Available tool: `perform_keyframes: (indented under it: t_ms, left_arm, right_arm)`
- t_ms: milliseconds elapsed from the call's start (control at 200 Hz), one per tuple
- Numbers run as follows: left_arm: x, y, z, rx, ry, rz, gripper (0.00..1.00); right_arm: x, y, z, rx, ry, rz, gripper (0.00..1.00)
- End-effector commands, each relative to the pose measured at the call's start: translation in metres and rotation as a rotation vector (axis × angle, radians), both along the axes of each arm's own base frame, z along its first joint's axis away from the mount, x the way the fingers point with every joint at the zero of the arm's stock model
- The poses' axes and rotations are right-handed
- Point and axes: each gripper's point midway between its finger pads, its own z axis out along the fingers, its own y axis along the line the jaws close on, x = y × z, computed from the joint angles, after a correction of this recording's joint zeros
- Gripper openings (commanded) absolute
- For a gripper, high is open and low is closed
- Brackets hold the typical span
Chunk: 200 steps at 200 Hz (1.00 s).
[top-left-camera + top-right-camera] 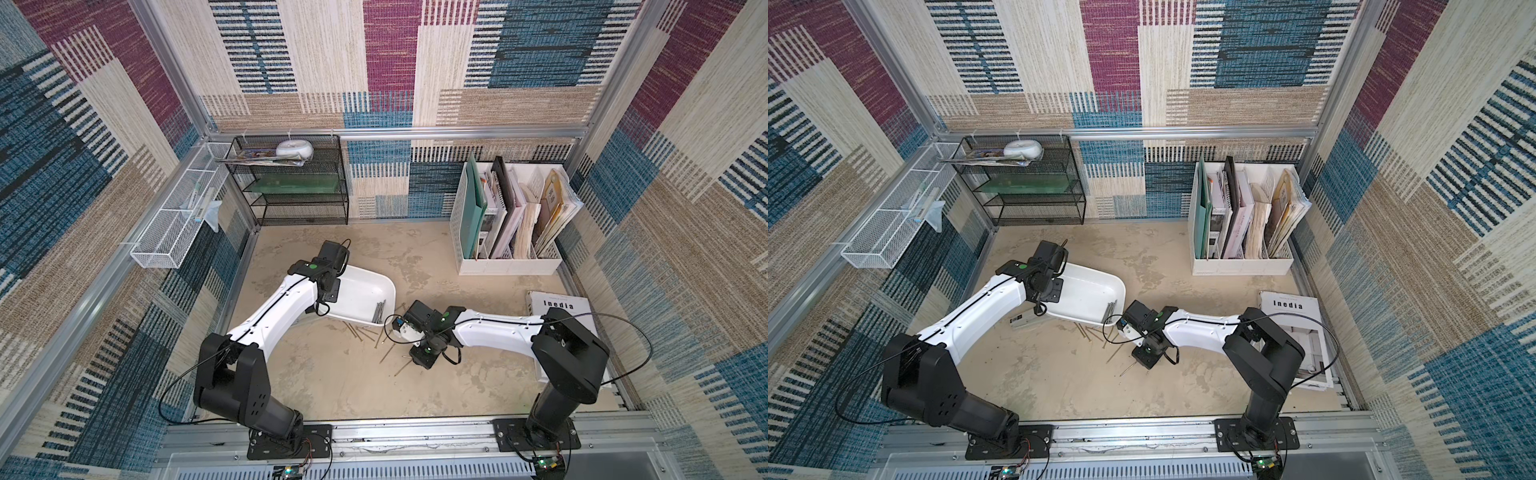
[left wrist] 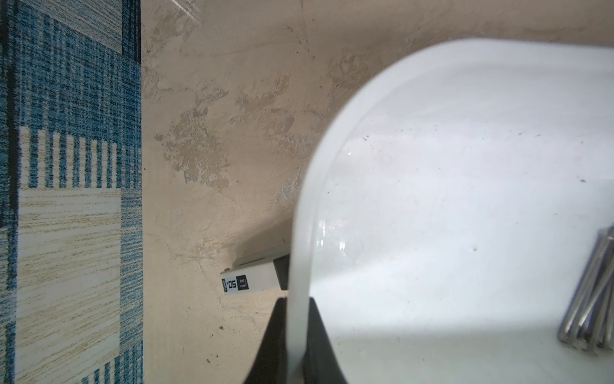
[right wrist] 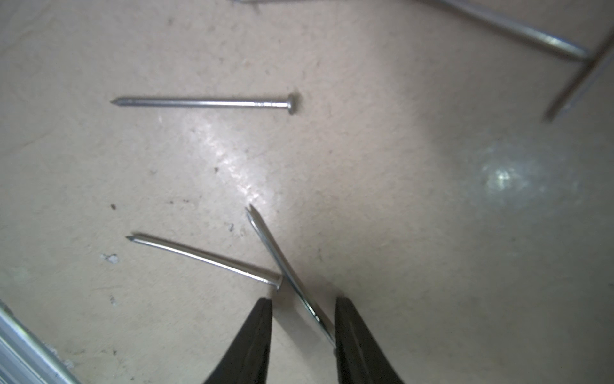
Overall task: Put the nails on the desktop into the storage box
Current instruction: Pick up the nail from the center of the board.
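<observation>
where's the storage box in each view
Top view: storage box just left of centre.
Top view: storage box also left of centre.
Left wrist: storage box close up, rim clamped in the left pincer.
Right wrist: not in it.
Shared landmark: nail bundle lying inside it.

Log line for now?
left gripper: shut on storage box rim | right gripper: open astride one nail | nails: some boxed, several on desktop
</observation>
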Motion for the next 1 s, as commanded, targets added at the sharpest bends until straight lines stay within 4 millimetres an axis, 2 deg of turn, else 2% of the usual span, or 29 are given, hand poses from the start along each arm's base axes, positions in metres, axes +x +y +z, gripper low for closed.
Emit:
perform_keyframes:
  t_ms: [0, 110, 175, 300, 411, 541, 621, 746, 796, 906, 997]
  left_arm:
    - [-0.002, 0.005, 0.001, 0.028, 0.009, -0.001, 0.00]
    - [-0.002, 0.005, 0.001, 0.031, 0.011, -0.002, 0.00]
    - [-0.002, 0.005, 0.001, 0.030, 0.011, -0.001, 0.00]
    - [-0.002, 0.004, 0.001, 0.023, 0.011, -0.004, 0.00]
    - [-0.002, 0.004, 0.000, 0.024, 0.013, -0.005, 0.00]
    - [-0.002, 0.004, 0.000, 0.025, 0.015, -0.003, 0.00]
    - [-0.002, 0.004, 0.000, 0.025, 0.014, -0.003, 0.00]
    - [-0.002, 0.004, 0.000, 0.023, 0.016, -0.001, 0.00]
    - [-0.002, 0.003, 0.000, 0.022, 0.016, -0.002, 0.00]
    - [-0.002, 0.003, 0.000, 0.021, 0.015, -0.002, 0.00]
    - [-0.002, 0.003, -0.001, 0.022, 0.017, -0.003, 0.00]
  right_arm:
    - [-0.006, -0.022, -0.018, -0.126, 0.014, -0.007, 0.21]
    - [-0.004, -0.029, -0.015, -0.170, -0.003, -0.038, 0.05]
    - [-0.002, -0.034, -0.012, -0.192, -0.014, -0.062, 0.00]
    - [0.007, -0.040, 0.003, -0.206, -0.073, -0.124, 0.00]
    - [0.024, -0.027, 0.040, -0.098, -0.138, -0.196, 0.00]
    - [0.046, 0.003, 0.106, 0.106, -0.193, -0.283, 0.00]
    - [0.057, 0.030, 0.146, 0.278, -0.199, -0.333, 0.00]
    - [0.066, 0.084, 0.183, 0.531, -0.118, -0.376, 0.00]
    - [0.072, 0.103, 0.186, 0.590, -0.072, -0.403, 0.00]
    - [0.081, 0.147, 0.178, 0.660, 0.051, -0.406, 0.00]
    - [0.089, 0.171, 0.156, 0.668, 0.140, -0.450, 0.00]
